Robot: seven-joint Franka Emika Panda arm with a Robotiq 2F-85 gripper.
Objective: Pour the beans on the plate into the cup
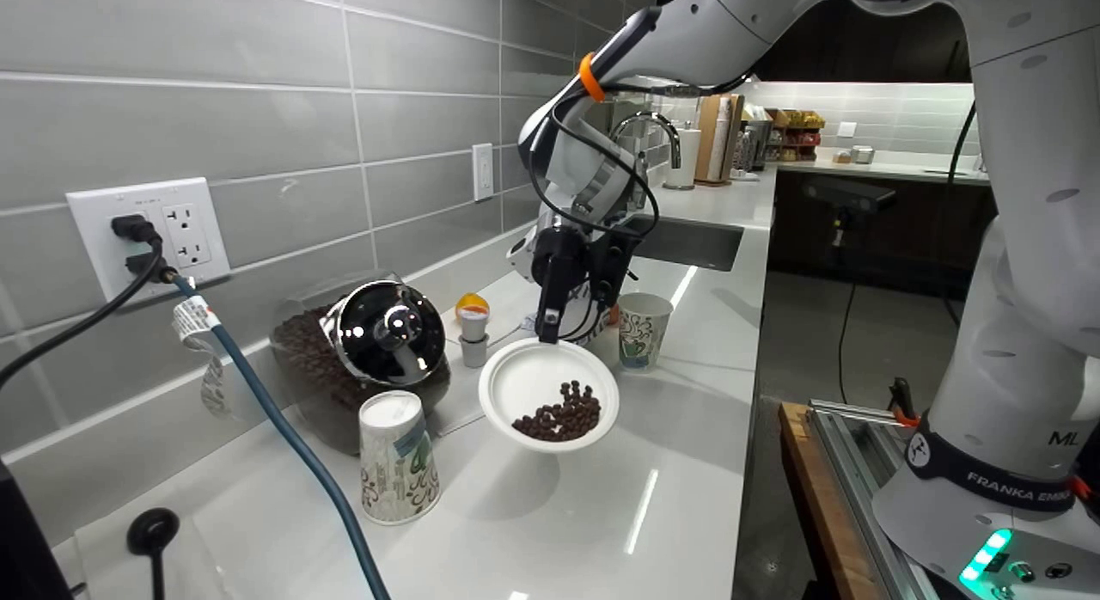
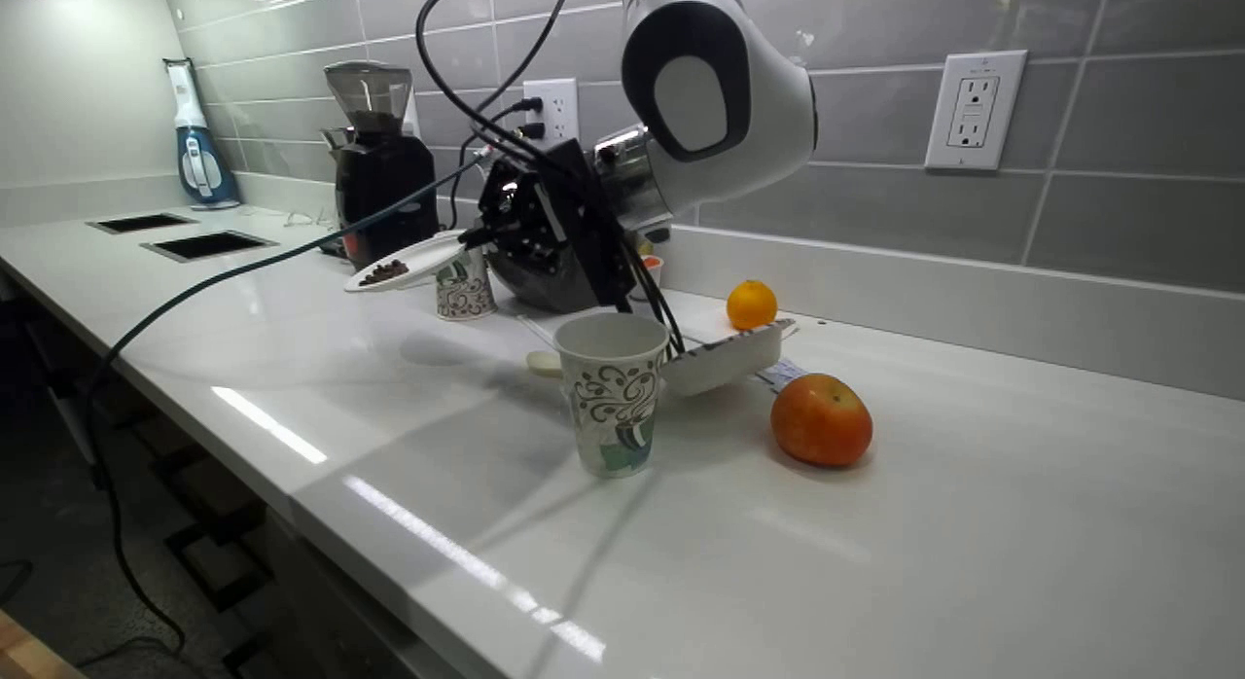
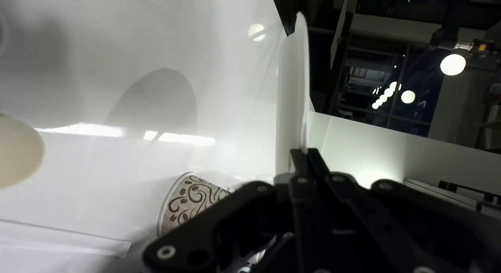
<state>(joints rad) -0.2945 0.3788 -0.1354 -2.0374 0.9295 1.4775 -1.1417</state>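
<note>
Glossy bench (image 1: 559,548) lies below; jaws clamp the plate (image 1: 522,378) aloft: lifting looks done, its beans (image 1: 559,418) await pouring.

The pale grey arm (image 1: 1027,153) carries black cables (image 2: 422,37), an orange band (image 1: 590,77) and a black collar (image 1: 945,468) marked FRANKA; the black tool (image 3: 304,152) shows round screws (image 3: 166,252).

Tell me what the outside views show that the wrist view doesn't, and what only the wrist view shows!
Only the outside views: the brown beans and the blue cable, in both exterior views, and a red-orange fruit, clear in an exterior view. The wrist view sees the plate from its side, so the beans are hidden.

Only the wrist view: round glowing lights in a dark area.

Both: the plate, the tool gripping its edge, and a swirly cup.
</note>
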